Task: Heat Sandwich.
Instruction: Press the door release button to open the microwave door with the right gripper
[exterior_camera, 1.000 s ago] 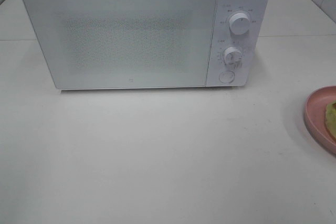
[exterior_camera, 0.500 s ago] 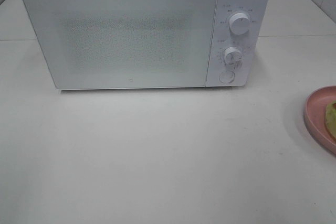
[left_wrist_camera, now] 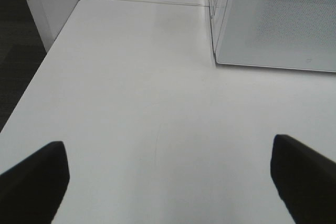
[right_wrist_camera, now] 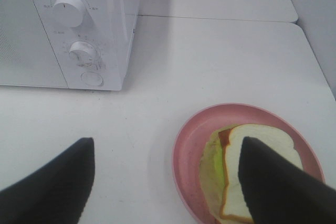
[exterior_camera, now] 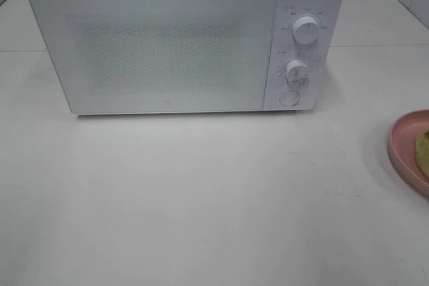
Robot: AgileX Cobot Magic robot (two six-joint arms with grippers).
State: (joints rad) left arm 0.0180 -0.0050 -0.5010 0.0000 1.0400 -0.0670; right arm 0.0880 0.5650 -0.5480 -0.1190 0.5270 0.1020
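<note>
Right gripper [right_wrist_camera: 167,141], matte black fingers [right_wrist_camera: 52,182] wide apart, near layered sandwich [right_wrist_camera: 230,177] on round smooth pink plate [right_wrist_camera: 191,129].

The left arm's black two-fingered gripper [left_wrist_camera: 168,142] hangs pitched down and forward, jaws spread wide, its blunt dark fingers [left_wrist_camera: 37,182] sitting far apart from each other. Over on the other side, the right arm's black two-fingered gripper [right_wrist_camera: 167,141] matches it: pitched down, jaws gaping, one tapered finger [right_wrist_camera: 273,182] well clear of its partner.
</note>
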